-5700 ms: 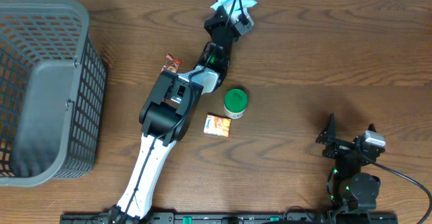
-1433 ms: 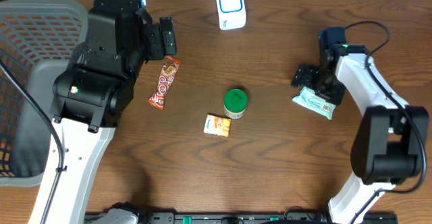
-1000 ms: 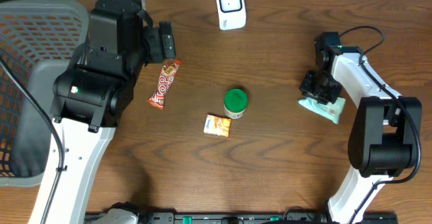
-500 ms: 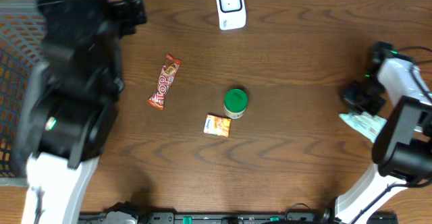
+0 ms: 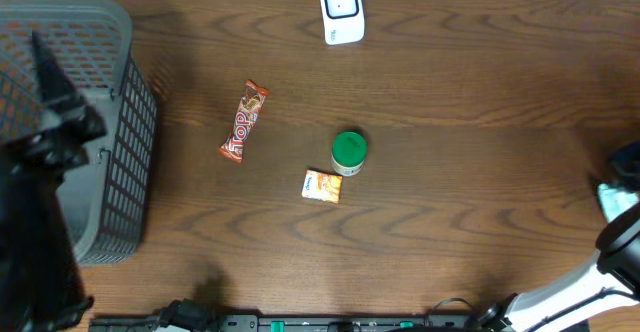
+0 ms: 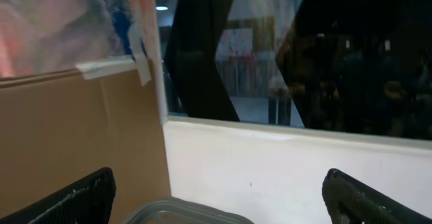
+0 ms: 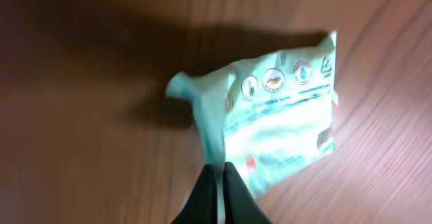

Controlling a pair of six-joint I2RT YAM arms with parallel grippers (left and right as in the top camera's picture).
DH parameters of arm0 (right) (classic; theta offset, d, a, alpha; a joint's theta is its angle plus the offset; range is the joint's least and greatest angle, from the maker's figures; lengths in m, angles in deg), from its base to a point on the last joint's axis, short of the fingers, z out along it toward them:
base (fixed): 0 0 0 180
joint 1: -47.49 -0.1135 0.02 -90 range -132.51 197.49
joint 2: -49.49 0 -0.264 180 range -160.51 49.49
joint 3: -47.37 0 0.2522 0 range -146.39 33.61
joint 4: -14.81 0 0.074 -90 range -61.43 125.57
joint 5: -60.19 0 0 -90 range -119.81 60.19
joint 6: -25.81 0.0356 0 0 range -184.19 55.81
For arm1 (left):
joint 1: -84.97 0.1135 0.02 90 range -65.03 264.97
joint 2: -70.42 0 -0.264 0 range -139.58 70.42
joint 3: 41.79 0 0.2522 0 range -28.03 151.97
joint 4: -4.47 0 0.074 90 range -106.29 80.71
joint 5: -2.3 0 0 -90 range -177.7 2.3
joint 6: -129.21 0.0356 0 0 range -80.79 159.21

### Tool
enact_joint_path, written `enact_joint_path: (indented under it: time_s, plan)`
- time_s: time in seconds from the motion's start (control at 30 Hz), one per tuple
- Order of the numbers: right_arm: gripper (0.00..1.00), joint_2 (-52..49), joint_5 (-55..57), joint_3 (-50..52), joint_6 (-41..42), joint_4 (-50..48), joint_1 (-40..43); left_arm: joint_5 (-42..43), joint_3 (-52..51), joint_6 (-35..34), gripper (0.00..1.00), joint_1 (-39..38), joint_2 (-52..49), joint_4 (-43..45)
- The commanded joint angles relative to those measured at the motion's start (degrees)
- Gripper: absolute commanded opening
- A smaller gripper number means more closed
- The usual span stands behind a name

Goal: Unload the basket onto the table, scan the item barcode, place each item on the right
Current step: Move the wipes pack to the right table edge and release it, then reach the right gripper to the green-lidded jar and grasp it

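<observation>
— So, what is on the table?
— It is brown wood with wavy lines. A white scanner with round corners stands at the far edge. In the middle are a round green tub, a small square orange pack just beside it, and a long shiny candy bar. A grey plastic basket with a grid of holes sits on the left.
— Where is the packet?
— The right gripper has its black fingers pressed together on one edge of the packet. It is thin, crinkly, pale green film (with little round pictures along one side). It hangs over the wood and throws a dark shadow. From above, only a bit of it peeks in at the right edge, well apart from the scanner.
— And the left gripper?
— Its jaws stand wide with nothing between them, facing a white wall, brown cardboard and a dark window. From above, the left arm is a dark blur over the basket. The words on the packet are too blurry to read.
</observation>
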State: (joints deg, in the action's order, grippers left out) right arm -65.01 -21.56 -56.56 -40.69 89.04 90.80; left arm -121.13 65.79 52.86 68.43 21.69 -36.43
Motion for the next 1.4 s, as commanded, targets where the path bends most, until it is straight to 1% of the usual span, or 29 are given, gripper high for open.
enact_joint_path:
  time_s: [0.0, 0.1, 0.23, 0.27, 0.3, 0.33, 0.37, 0.4, 0.43, 0.47, 0.57, 0.67, 0.77, 0.83, 0.87, 0.93, 1.03, 1.07, 1.13, 1.2, 1.37]
  plan:
    - [0.01, 0.98, 0.90, -6.10, -4.72, -1.81, 0.52, -0.94, 0.04, 1.05, 0.98, 0.24, 0.79, -1.18]
    - [0.02, 0.98, 0.96, -8.13, -7.61, -5.11, 0.33, -0.96, 0.04, -0.46, 0.98, 0.24, 1.70, -2.23]
    - [0.03, 0.92, 1.70, -8.22, -10.99, -9.66, -0.52, -0.96, 0.04, -5.44, 0.98, 0.24, 3.19, -4.66]
    - [0.20, 0.92, 0.70, -8.24, -11.02, -10.08, -0.68, -0.96, 0.04, -5.44, 0.98, 0.24, 3.56, -4.96]
    - [0.52, 0.92, -1.73, -8.26, -12.04, -10.56, -0.94, -0.96, 0.04, -5.44, 0.98, 0.24, 4.09, -5.20]
    - [0.74, 0.92, -4.15, -8.37, -13.05, -10.64, -1.14, -0.96, 0.04, -5.42, 0.98, 0.24, 4.59, -5.33]
    - [0.88, 0.92, -6.58, -8.41, -13.49, -10.62, -1.49, -0.96, 0.04, -5.42, 0.98, 0.24, 5.29, -5.44]
    - [0.94, 0.92, -8.37, -8.41, -13.46, -10.56, -2.03, -0.96, 0.04, -5.42, 0.98, 0.24, 6.12, -5.55]
    - [0.98, 0.94, -9.70, -8.44, -13.46, -10.27, -2.75, -1.03, 0.04, -5.42, 0.98, 0.24, 7.04, -5.64]
    - [0.99, 0.94, -10.47, -8.44, -13.46, -9.88, -3.52, -1.40, 0.02, -5.42, 0.98, 0.24, 7.85, -5.62]
    - [0.99, 0.94, -10.73, -8.46, -12.87, -8.26, -7.43, -3.96, -1.20, -5.38, 0.98, 0.24, 11.26, -5.27]
    - [0.99, 0.98, -11.10, -8.46, -9.25, -4.20, -13.92, -9.25, -5.25, -5.25, 0.98, 0.24, 15.45, -1.86]
    - [0.99, 0.98, -13.11, -8.46, -7.21, 0.28, -21.42, -13.42, -10.29, -0.96, 0.98, 0.24, 18.73, 3.61]
    - [0.99, 0.98, -13.35, -8.46, -4.90, 3.19, -27.56, -13.81, -14.25, 2.89, 0.98, 0.24, 21.00, 7.78]
    - [0.99, 0.98, -13.84, -8.46, -4.13, 4.68, -30.18, -13.84, -15.72, 3.50, 0.98, 0.24, 21.88, 9.14]
    - [0.99, 0.98, -16.85, -8.46, -3.78, 8.28, -35.82, -13.84, -18.51, 4.22, 0.98, 0.24, 23.54, 11.89]
    - [0.99, 0.98, -24.59, -8.46, -3.82, 12.55, -44.06, -15.61, -20.68, 4.52, 0.98, 0.24, 24.15, 15.52]
    - [0.99, 0.98, -25.75, -8.46, -3.78, 12.83, -48.57, -16.83, -21.27, 4.61, 0.98, 0.24, 23.67, 18.14]
    - [0.99, 0.98, -25.94, -8.46, -2.34, 12.63, -52.52, -16.81, -21.29, 6.29, 0.98, 0.24, 23.04, 19.78]
    - [0.99, 0.98, -25.66, -8.46, -0.61, 12.52, -55.98, -16.79, -21.29, 8.13, 0.98, 0.24, 23.02, 20.24]
    - [0.99, 1.01, -25.68, -8.52, 4.00, 9.35, -64.19, -16.57, -21.29, 8.17, 0.98, 0.24, 24.17, 20.59]
